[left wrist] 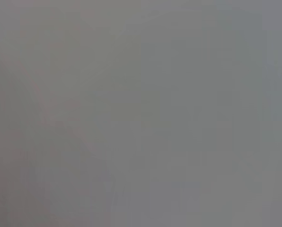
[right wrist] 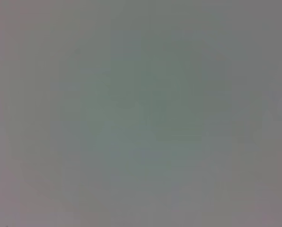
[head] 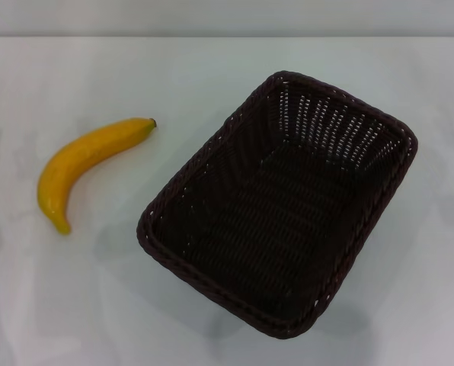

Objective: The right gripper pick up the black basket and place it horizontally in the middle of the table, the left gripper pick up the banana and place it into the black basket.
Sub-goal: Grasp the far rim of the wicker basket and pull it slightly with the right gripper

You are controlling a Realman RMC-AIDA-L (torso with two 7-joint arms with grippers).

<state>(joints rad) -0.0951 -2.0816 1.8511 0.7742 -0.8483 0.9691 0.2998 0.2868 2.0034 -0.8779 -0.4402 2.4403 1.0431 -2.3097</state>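
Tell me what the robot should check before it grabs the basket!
1. Large dark woven wicker basket empty inside: ok.
2. Basket lying straight across the middle of the broad white table: not ok, it sits slanted and toward the robot's right.
3. Curved glossy yellow banana apart from the basket, on the robot's left side: ok.
4. Basket upright, opening upward: ok.
5. Right gripper near the basket rim: not ok, no gripper shows in the head view and the right wrist view is blank grey.
6. Left gripper out of the way: ok, it is outside the head view and its wrist view is blank too.
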